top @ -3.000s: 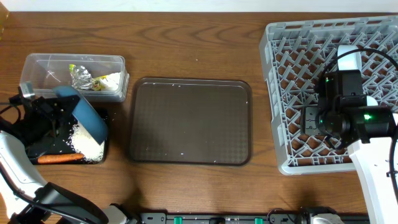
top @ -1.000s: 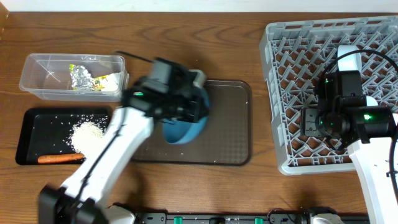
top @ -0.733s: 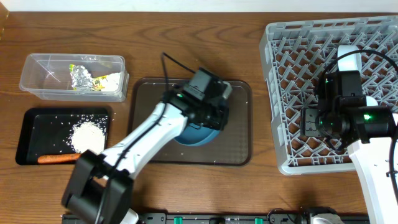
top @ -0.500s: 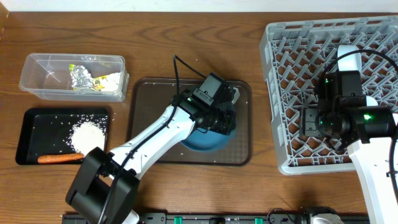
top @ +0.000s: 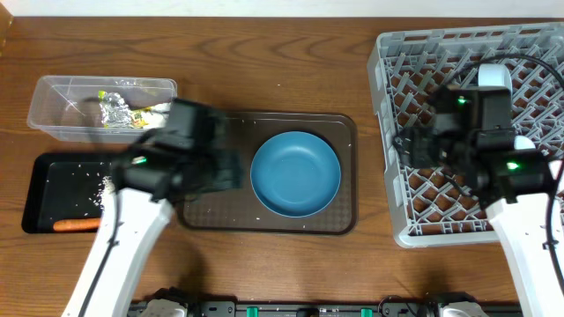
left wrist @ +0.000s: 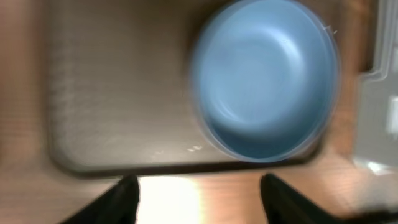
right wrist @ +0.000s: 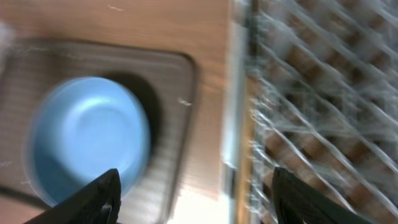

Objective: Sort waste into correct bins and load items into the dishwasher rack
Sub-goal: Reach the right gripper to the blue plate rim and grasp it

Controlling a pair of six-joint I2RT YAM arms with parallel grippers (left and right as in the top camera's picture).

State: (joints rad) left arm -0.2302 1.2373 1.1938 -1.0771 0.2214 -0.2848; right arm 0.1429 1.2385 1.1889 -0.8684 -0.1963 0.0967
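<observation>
The wide dark-blue bowl (top: 295, 173) sits upright and empty on the brown serving tray (top: 339, 216). My left gripper (left wrist: 202, 202) is open with nothing between its fingers, and it has drawn back from the bowl (left wrist: 267, 78) over the tray's left part. My right gripper (right wrist: 199, 205) is open too, hovering over the left rim of the grey dishwasher rack (top: 381, 79); the bowl (right wrist: 87, 143) shows to its left. The clear tub (top: 53, 97) holds crumpled foil (top: 113, 107) and wrapper scraps (top: 152, 112). The black tray (top: 62, 189) holds the carrot (top: 72, 225); my left arm hides most of the rice.
The left arm (top: 132, 220) is blurred with motion and reaches across the black tray's right end. The right arm (top: 515, 176) lies over the rack's middle. Bare wooden table (top: 264, 62) runs behind the brown tray and between it and the rack.
The left gripper set the blue bowl down on the brown tray, opened and pulled back to the left. The right gripper swung left toward the rack's left edge.
</observation>
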